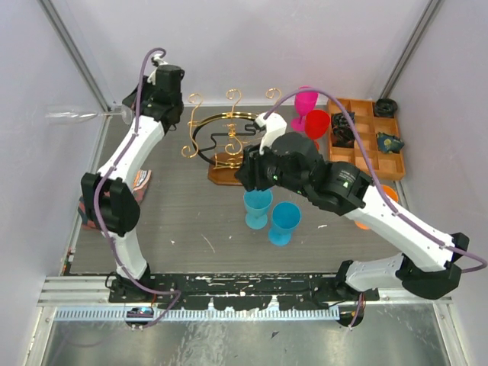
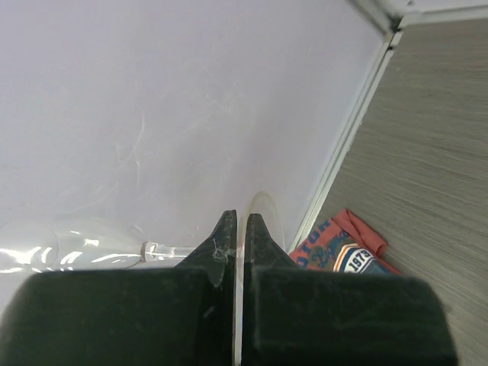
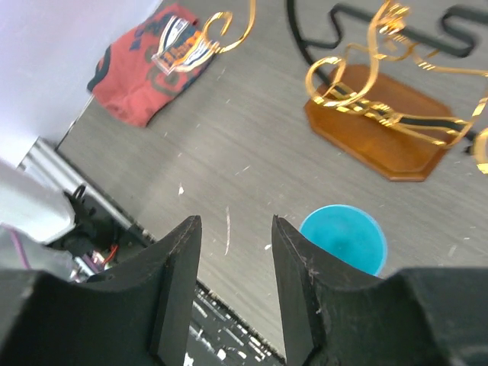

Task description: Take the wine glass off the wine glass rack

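The wine glass (image 1: 72,115) is clear and lies sideways in the air at the far left, away from the wine glass rack (image 1: 225,137). My left gripper (image 1: 128,114) is shut on the glass's round foot (image 2: 267,213). The stem and bowl (image 2: 69,248) point left against the white wall. The gold wire rack (image 3: 381,114) stands on its brown wooden base at the middle back with nothing hanging on its scroll arms. My right gripper (image 3: 236,223) hovers open above the table in front of the rack with nothing between its fingers.
Two blue cups (image 1: 258,206) (image 1: 284,221) stand in front of the rack; one (image 3: 343,238) is just right of my right fingers. Pink (image 1: 306,103) and red (image 1: 317,122) glasses stand at the back right beside an orange compartment tray (image 1: 374,137). A red cloth (image 1: 141,181) lies at the left edge.
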Robot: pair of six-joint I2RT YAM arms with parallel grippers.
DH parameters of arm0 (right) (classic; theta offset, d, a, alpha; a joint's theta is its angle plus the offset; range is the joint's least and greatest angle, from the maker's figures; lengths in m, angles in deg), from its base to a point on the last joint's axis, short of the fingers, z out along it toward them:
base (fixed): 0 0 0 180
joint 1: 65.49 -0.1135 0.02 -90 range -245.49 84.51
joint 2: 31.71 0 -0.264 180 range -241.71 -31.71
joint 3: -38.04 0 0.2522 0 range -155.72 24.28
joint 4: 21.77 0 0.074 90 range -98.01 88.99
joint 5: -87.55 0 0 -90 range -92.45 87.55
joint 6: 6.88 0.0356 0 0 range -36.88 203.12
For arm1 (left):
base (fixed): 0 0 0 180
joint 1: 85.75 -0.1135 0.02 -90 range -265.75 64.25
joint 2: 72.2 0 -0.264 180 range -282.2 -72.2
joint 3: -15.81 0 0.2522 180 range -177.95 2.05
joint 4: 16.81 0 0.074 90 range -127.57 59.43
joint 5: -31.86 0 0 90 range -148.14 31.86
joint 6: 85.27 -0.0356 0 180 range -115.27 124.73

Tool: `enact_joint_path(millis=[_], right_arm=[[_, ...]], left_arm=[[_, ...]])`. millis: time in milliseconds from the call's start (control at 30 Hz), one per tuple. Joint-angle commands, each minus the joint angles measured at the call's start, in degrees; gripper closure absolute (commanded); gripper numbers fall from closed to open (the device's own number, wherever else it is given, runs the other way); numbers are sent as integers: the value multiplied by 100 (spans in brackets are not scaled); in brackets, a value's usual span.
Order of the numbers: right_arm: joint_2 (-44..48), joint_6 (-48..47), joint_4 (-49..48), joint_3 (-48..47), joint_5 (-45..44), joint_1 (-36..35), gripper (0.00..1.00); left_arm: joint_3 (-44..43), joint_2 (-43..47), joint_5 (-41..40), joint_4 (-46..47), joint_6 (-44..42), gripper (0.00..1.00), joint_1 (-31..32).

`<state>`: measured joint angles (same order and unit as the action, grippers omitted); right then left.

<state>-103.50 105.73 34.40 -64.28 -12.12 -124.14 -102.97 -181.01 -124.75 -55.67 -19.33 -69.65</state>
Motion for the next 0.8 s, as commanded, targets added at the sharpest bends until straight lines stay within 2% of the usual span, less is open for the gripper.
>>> enact_joint_path(millis=[0,133,233,333,467,500,667,767], right_arm=[[47,-324,149,-704,-924,337,52],[-379,-1299,147,-1661,-1394,693,51],[-621,-2177,-365,-1955,-1608,689,51],[-394,-2863,-1484,-1535,-1741,689,51],[-523,-3268,-1790,-1753,-1264,689,49],[-635,-3371,-1741,-1889,-1168,689,46],[-829,-3462,-2215,-2011,-640,689,16],[-1110,-3373,-2210,-2412,-481,689,9]], left_arm=[[436,600,62,1065,-1383,100,792],[1351,841,244,2632,-3261,100,1650],[1535,814,426,2668,-3884,100,2212],[1766,896,691,2651,-4346,100,2627],[2130,1135,945,2715,-4990,100,3225],[2208,1167,942,2884,-5244,100,3346],[2280,1357,872,3020,-5859,100,3908],[2445,1453,700,3439,-6374,100,4197]])
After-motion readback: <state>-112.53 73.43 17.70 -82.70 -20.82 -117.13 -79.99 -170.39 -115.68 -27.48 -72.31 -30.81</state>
